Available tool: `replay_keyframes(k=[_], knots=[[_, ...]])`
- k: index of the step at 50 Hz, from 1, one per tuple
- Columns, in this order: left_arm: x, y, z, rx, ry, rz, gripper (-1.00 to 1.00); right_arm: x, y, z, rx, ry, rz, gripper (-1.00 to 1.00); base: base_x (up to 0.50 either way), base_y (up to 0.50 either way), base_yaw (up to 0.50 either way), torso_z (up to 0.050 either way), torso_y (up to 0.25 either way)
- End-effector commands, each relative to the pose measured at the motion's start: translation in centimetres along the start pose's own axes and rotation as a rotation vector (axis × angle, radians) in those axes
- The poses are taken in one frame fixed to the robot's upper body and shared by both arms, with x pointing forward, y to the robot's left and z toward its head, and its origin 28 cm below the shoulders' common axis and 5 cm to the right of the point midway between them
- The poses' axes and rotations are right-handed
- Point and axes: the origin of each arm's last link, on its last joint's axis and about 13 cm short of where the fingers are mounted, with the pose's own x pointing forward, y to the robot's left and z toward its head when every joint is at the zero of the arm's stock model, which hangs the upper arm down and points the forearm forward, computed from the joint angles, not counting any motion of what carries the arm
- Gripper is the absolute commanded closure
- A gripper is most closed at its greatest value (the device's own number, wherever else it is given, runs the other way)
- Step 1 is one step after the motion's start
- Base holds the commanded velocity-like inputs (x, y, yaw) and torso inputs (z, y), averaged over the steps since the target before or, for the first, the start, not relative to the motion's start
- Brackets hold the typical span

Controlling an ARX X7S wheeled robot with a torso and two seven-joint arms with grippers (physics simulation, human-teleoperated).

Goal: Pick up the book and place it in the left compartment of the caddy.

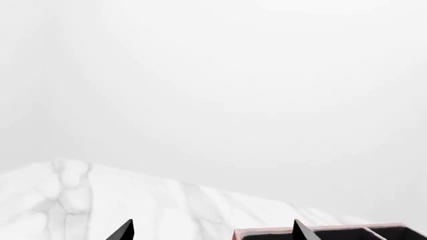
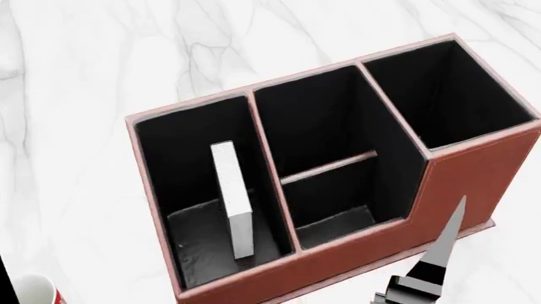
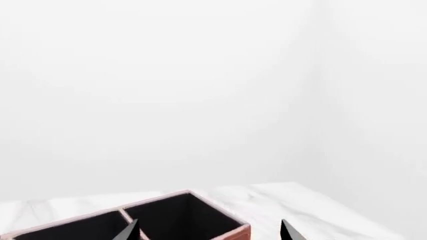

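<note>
The reddish-brown caddy [image 2: 473, 177] stands on the marble table. The book [image 2: 230, 190] stands on edge inside the left compartment [image 2: 199, 253], white page edges up, leaning near the divider wall. No gripper touches it. My right gripper [image 3: 208, 231] is open and empty, by the caddy's tall end bay [image 3: 180, 215]; one of its fingers [image 2: 444, 244] shows in the head view in front of the caddy's near wall. My left gripper [image 1: 212, 231] is open and empty, with a corner of the caddy [image 1: 267, 233] beside one fingertip.
A red-and-white mug [image 2: 38, 291] stands at the near left, in the bottom corner of the head view. The white marble tabletop [image 2: 85, 63] surrounds the caddy. The two small bays and the tall bay hold nothing.
</note>
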Motion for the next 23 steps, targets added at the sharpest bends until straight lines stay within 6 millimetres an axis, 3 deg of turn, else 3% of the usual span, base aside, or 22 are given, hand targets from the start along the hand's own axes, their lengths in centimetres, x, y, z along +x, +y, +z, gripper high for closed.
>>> replay_keyframes(k=[1, 23], knots=[[0.0, 0.9, 0.7, 0.01, -0.024, 0.045, -1.0, -0.3, -1.8, 0.7, 0.001, -0.013, -0.081, -1.0, 0.0, 0.0, 0.0, 0.0, 0.0], [-0.2, 2.5, 1.7, 0.024, -0.06, 0.121, -1.0, -0.8, -4.3, 2.2, 0.008, -0.046, -0.191, -1.0, 0.0, 0.0, 0.0, 0.0, 0.0]])
